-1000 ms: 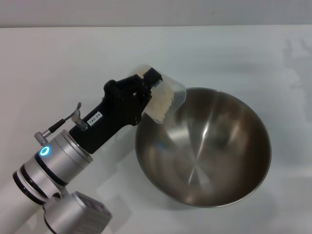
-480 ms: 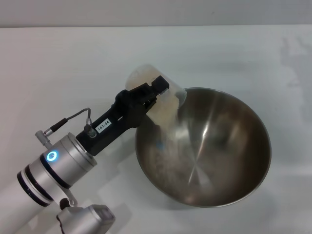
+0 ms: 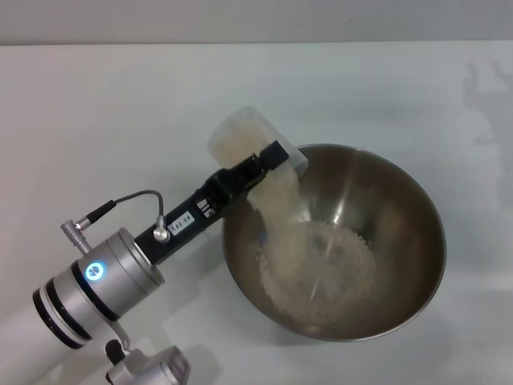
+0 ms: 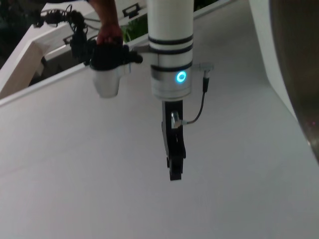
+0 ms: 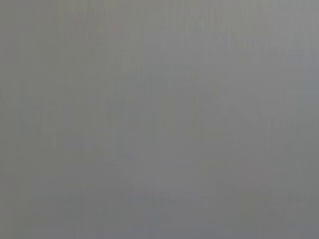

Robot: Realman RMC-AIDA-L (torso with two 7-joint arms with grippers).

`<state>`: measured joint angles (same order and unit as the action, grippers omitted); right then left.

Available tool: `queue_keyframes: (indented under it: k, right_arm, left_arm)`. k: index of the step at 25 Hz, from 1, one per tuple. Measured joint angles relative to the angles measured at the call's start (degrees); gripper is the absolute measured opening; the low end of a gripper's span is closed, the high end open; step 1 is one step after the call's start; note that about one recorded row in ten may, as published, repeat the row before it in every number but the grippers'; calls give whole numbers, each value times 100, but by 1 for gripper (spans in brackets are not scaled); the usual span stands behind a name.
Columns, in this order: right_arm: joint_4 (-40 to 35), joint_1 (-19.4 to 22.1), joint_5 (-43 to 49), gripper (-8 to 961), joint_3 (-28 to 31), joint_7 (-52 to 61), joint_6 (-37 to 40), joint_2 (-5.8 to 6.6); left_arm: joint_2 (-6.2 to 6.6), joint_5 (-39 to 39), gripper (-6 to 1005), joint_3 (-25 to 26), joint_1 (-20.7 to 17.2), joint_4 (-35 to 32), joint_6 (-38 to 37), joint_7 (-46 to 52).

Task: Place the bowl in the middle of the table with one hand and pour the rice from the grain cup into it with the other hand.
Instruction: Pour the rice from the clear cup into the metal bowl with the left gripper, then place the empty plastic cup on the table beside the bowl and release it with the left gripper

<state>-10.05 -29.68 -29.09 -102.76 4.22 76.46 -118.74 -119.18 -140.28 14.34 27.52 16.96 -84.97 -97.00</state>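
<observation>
Grain cup [image 3: 255, 152] tipped – rice [image 3: 321, 269] (beige heap) in steel bowl [image 3: 401, 208]

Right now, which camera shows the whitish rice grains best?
The head view: the whitish rice grains stream from the tipped clear plastic grain cup, held by the left gripper, into the shiny steel bowl. The left wrist view catches only the bowl's edge, no rice. The right wrist view is blank grey.

Tipped grain cup [image 3: 250, 152], rice [image 3: 321, 269] in bowl [image 3: 401, 233]

Pale grey wall [image 3: 256, 20] behind the tabletop.
</observation>
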Motion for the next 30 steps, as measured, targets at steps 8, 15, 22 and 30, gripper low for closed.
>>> queue_keyframes:
  k: [8, 15, 22, 30]
  right_arm:
    - [37, 74, 0, 357, 4, 0, 99, -6]
    - [48, 77, 0, 357, -24, 0, 102, -8]
    - [48, 67, 0, 357, -37, 0, 42, -9]
    - [24, 29, 0, 357, -68, 0, -181, -9]
  left_arm:
    - [6, -259, 31, -5, -28, -15, -52, -745]
    - [9, -270, 32, -49, -40, 16, -13, -1328]
    - [12, -252, 33, 8, -48, 113, -6, -1062]
    - [22, -220, 34, 661, -233, 450, -166, 1648]
